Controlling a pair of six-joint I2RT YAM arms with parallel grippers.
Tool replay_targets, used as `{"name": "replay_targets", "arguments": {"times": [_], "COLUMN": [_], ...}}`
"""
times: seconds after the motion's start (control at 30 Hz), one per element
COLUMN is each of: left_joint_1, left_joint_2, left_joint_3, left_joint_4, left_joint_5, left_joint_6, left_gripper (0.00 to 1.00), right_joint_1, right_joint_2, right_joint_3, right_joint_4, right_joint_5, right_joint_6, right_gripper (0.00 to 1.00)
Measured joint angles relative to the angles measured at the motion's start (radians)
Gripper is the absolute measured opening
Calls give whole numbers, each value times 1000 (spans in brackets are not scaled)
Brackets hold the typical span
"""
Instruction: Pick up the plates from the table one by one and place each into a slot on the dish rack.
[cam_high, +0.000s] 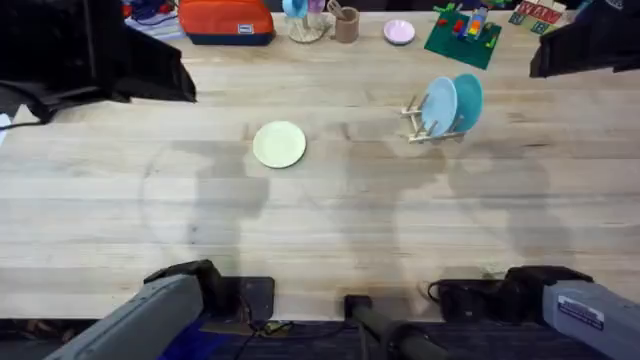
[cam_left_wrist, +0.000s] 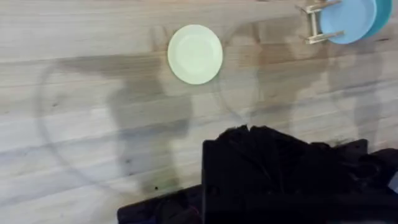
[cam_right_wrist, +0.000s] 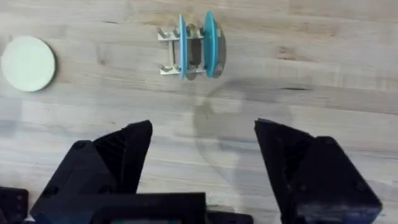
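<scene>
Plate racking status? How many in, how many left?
Done: a light blue round plate and a teal round plate stand upright in the small wooden dish rack. In hand: nothing; the right gripper is open and empty, back from the rack. Left: the pale yellow round plate lies flat on the light wooden table.

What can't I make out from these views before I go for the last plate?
- Left gripper: in the left wrist view it is a dark mass, so finger spacing is unreadable.
- Dish rack: in the overhead view the light blue plate and teal plate cover most pegs, so free slots are unclear.
- Teal plate: cut off by the left wrist view's edge.
- Pale yellow plate: lies flat; its underside is hidden.
</scene>
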Motion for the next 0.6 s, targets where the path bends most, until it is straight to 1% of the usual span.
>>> {"name": "replay_targets", "arguments": {"times": [0.1,0.23,0.47,0.6], "left_joint_1": [52,100,108,108], "left_joint_2": [24,76,165,227], "left_joint_3": [-79,-195,-375,-435], "left_joint_4": [45,110,270,339], "left_joint_5": [82,166,225,237], "left_joint_6": [53,105,143,149], "left_gripper": [42,41,40,40], "right_joint_1": [0,0,0,0], "right_joint_2": [0,0,0,0], "right_joint_3": [0,0,0,0], "right_joint_4": [0,0,0,0], "right_joint_5": [0,0,0,0], "right_joint_6": [0,0,0,0], "right_gripper": [994,994,993,993]}}
